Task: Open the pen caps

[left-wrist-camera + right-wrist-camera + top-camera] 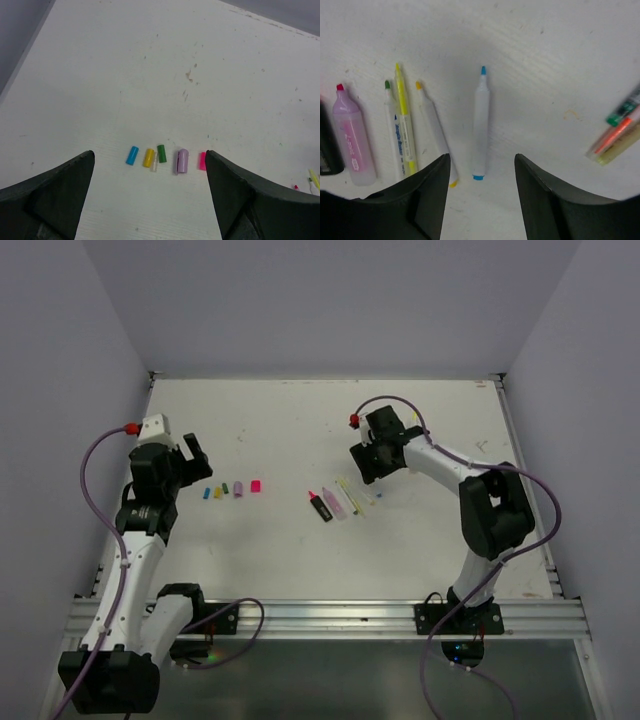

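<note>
Pink lettering on the lilac pen [354, 145] is illegible; left fingers [50, 195] and right fingers [555, 200] gape, empty.

Faint printing runs along the fat lilac pen [353, 137] and a white pen [395, 132], none of it legible

Desk [150, 75]: matt white, faint ribbed grain, scuffed and stained in spots. Pen caps [182, 160]: smooth opaque plastic, low sheen; pale cap [154, 165] looks clear. Pens [481, 125]: smooth plastic barrels, the white ones satin. Lilac highlighter [352, 145]: translucent plastic with a printed label. Orange and green pens [620, 127]: look translucent, but blurred. Left end effector [149, 155] and right end effector [481, 156]: fingers [55, 192] dark matt plastic, slightly grainy. Arm shells [128, 575]: white plastic, slight gloss. Base rail [330, 615]: bare brushed metal. Cables [84, 472]: smooth purple sheath. Walls [300, 300]: flat matt.
</note>
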